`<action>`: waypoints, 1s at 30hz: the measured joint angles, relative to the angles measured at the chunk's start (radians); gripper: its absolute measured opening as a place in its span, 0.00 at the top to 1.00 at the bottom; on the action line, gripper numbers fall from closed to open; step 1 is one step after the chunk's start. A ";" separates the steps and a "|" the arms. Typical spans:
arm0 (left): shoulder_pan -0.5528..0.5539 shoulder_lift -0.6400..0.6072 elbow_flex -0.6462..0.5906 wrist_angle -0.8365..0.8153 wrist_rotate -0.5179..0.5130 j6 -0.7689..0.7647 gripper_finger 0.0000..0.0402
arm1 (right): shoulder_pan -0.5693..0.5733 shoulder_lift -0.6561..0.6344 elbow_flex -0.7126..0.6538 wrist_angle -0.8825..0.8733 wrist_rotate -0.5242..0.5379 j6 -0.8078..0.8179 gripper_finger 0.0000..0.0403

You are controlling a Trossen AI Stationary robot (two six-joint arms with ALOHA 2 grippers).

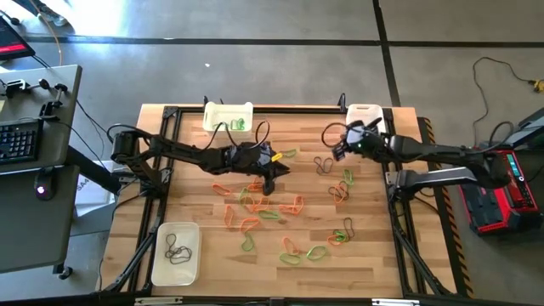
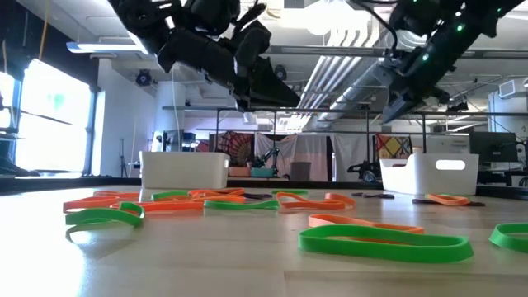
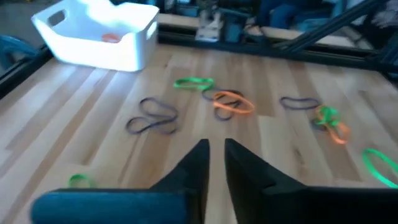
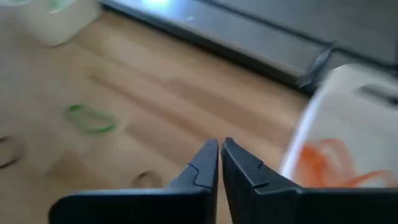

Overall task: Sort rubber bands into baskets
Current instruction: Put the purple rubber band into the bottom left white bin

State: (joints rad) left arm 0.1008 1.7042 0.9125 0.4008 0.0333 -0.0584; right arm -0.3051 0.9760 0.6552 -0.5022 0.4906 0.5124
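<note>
Hovering left gripper [image 1: 270, 183]: over mid-table, jaws nearly together, nothing between them — bands [image 1: 255, 208] lie scattered on the wood just below and beyond it.
Right gripper [image 1: 337, 150]: raised beside the far-right basket [image 1: 364, 114], jaws closed, empty.
Far-right basket: holds orange bands [image 4: 326, 160].
Far-middle basket [image 1: 226, 114]: green inside.
Near-left basket [image 1: 176, 253]: dark bands.
</note>
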 joint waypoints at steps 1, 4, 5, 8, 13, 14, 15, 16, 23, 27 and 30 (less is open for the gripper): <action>0.008 0.000 -0.003 0.011 0.019 0.006 0.95 | 0.021 0.000 0.000 -0.004 -0.019 0.026 0.94; 0.033 0.000 -0.003 0.019 0.051 0.032 0.99 | 0.083 0.015 -0.001 -0.011 -0.070 0.105 0.85; 0.040 0.000 -0.003 0.019 0.055 0.034 0.99 | 0.103 0.023 -0.002 -0.016 -0.081 0.131 0.82; 0.060 -0.006 -0.003 0.023 0.062 0.034 0.99 | 0.156 0.066 -0.002 -0.017 -0.105 0.216 0.71; 0.079 -0.009 -0.003 0.043 0.060 0.035 0.99 | 0.214 0.186 -0.002 -0.002 -0.117 0.326 0.60; 0.079 -0.009 -0.003 0.044 0.059 0.037 0.99 | 0.221 0.216 -0.003 0.005 -0.115 0.343 0.60; 0.078 -0.009 -0.003 0.044 0.060 0.036 0.99 | 0.225 0.245 -0.003 0.015 -0.112 0.356 0.59; 0.077 -0.009 -0.003 0.043 0.061 0.036 0.99 | 0.226 0.275 -0.003 0.025 -0.106 0.367 0.59; 0.063 -0.009 -0.003 0.019 0.060 0.036 0.99 | 0.214 0.455 -0.004 0.107 -0.089 0.384 0.59; 0.053 -0.009 -0.003 0.016 0.061 0.036 0.99 | 0.205 0.531 -0.004 0.113 -0.089 0.386 0.59; 0.048 -0.009 -0.003 0.017 0.058 0.036 0.99 | 0.205 0.578 -0.003 0.147 -0.087 0.363 0.59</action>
State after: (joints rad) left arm 0.1486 1.6955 0.9096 0.4179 0.0914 -0.0223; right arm -0.1001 1.5541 0.6517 -0.3548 0.4037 0.8754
